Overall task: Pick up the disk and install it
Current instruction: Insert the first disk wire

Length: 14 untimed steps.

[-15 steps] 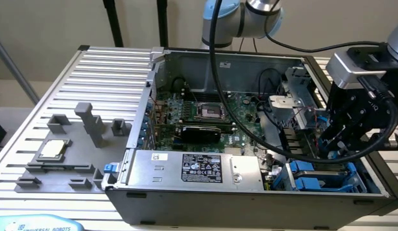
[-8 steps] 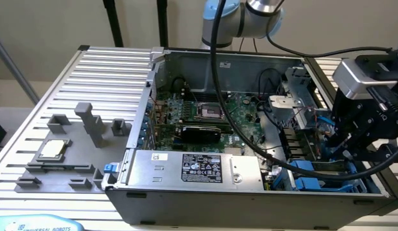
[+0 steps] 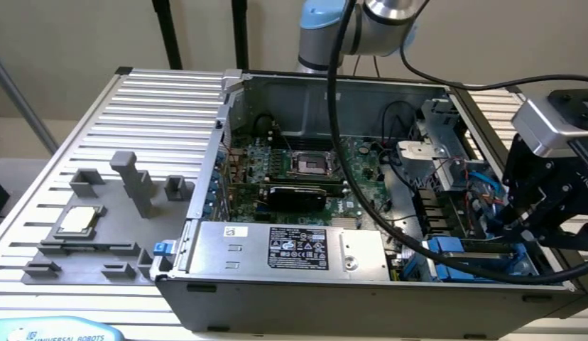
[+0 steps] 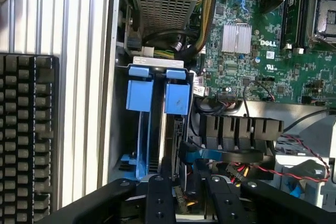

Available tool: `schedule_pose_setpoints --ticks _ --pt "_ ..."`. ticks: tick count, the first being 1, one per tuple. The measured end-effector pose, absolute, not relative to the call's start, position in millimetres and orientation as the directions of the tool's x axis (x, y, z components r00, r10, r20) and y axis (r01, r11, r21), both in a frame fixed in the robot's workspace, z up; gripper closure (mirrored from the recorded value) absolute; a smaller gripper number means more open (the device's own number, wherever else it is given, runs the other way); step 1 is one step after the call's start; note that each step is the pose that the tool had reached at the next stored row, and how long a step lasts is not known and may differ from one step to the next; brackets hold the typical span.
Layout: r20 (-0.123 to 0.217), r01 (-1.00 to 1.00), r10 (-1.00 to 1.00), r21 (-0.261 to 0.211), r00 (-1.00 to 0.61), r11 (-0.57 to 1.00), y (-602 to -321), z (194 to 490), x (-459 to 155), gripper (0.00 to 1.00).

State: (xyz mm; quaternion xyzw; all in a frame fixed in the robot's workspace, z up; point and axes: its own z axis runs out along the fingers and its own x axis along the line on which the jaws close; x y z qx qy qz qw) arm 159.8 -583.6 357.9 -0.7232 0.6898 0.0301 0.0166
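Open computer case [image 3: 370, 302], disk [image 4: 177, 103] upright in bay [image 4: 157, 62], just beneath pincer [image 4: 189, 184]

The exterior view looks down at a slant on the open computer case [image 3: 322, 305], far enough back to take in all of it and the slatted table [image 3: 161, 106] beside. The wrist view sits just behind the gripper [image 4: 189, 184], facing steeply down into the case, close. Both share the blue drive bays [image 3: 464, 249] [image 4: 157, 94] and the motherboard [image 3: 362, 177] [image 4: 273, 61]
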Motion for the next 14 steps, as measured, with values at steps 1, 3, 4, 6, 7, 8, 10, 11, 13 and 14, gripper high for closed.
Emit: schedule_pose_setpoints --ticks 1,3,4,6,7,8,10,11,13,14 --pt "-0.067 -0.999 -0.997 0.018 0.047 -0.048 -584.6 357.9 161.3 0.69" --pt "-0.068 -0.999 -0.997 0.018 0.047 -0.048 -586.3 357.8 164.5 0.69" --pt "-0.068 -0.999 -0.997 0.018 0.047 -0.049 -587.0 357.8 166.2 0.69" --pt "-0.069 -0.999 -0.996 0.018 0.049 -0.050 -588.3 357.8 169.1 0.69" --pt "-0.069 -0.999 -0.996 0.018 0.050 -0.051 -588.7 357.5 169.9 0.69" --pt "-0.070 -0.998 -0.996 0.018 0.053 -0.054 -588.9 357.1 170.1 0.69" --pt "-0.072 -0.998 -0.996 0.018 0.061 -0.063 -589.2 356.1 170.1 0.69" --pt "-0.073 -0.998 -0.995 0.018 0.067 -0.068 -589.3 355.4 170.1 0.69" --pt "-0.080 -0.997 -0.994 0.018 0.076 -0.078 -589.5 353.8 170.2 0.69" --pt "-0.082 -0.996 -0.993 0.017 0.081 -0.083 -589.5 352.9 170.2 0.69"
